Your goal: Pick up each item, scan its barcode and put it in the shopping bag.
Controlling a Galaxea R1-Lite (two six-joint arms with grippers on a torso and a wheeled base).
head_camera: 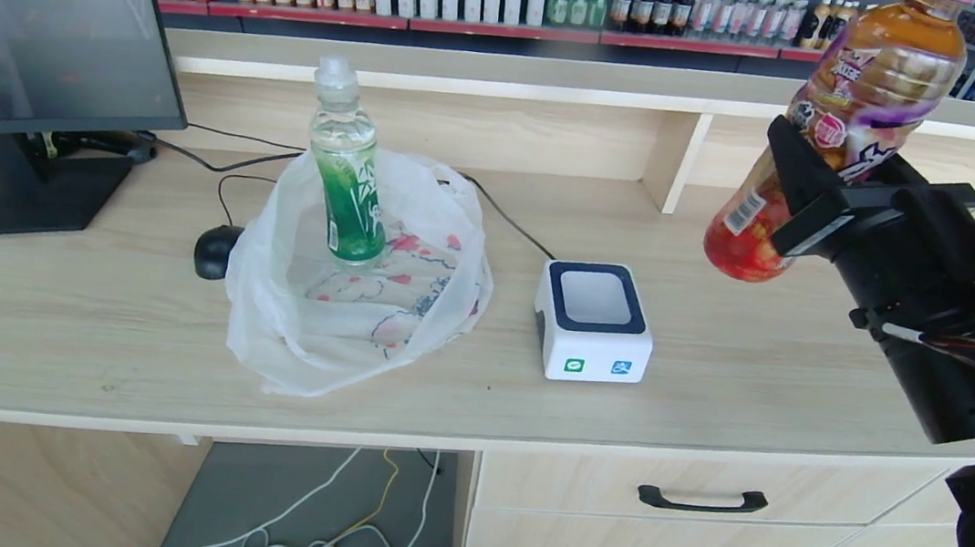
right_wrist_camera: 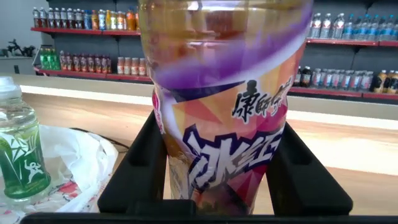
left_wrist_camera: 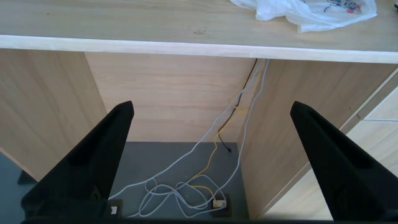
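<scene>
Green bottle [head_camera: 348, 193] already stands in shopping bag [head_camera: 271, 322], centre-left on bench [head_camera: 760, 378]. Right gripper [head_camera: 829, 179] fingers pinch tea bottle [head_camera: 868, 78], raised upper right, well off scanner [head_camera: 594, 322]. Left gripper [left_wrist_camera: 211, 107] fingers spread, nothing held. Scan and bagging left.

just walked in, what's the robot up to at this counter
The right gripper holds a reddish tea bottle tilted in the air, up and to the right of the white scanner on the counter. A green-labelled bottle already stands in the shopping bag. The left gripper hangs open, low in front of the counter.
</scene>
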